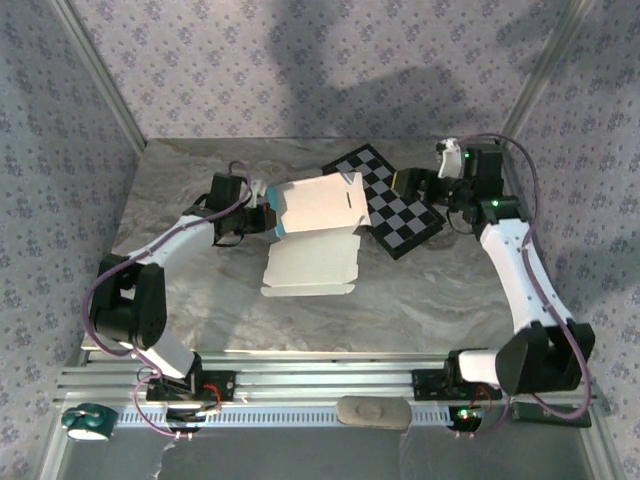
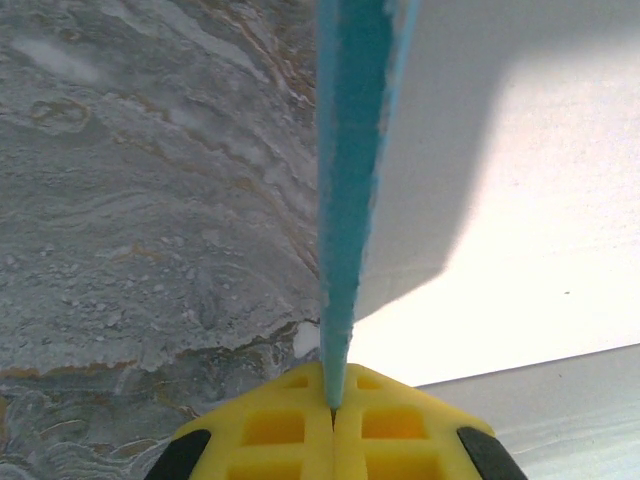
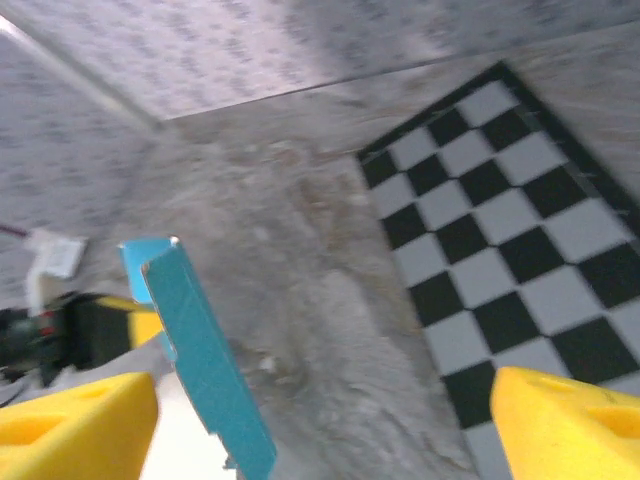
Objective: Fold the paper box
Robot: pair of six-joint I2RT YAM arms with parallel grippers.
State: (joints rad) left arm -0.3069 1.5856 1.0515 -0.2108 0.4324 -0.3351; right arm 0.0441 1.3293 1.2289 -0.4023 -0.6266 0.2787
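Note:
The paper box (image 1: pixel 310 235) lies partly folded in the middle of the table, white faces up, one panel raised at the back and a flat panel toward the front. My left gripper (image 1: pixel 268 218) is shut on its left edge. In the left wrist view the yellow fingers (image 2: pixel 300 430) pinch a thin turquoise flap (image 2: pixel 350 150) that stands upright, with the white panel (image 2: pixel 520 200) to its right. My right gripper (image 1: pixel 408 183) hovers over the checkerboard, right of the box. It is open (image 3: pixel 320 430), with nothing between its fingers, and the box's turquoise flap (image 3: pixel 195 350) stands well beyond them.
A black-and-white checkerboard (image 1: pixel 395 205) lies at the back right, partly under the box's right edge; it also shows in the right wrist view (image 3: pixel 500 230). Patterned walls close in the table on three sides. Bare marble tabletop (image 1: pixel 420 300) lies in front of the box.

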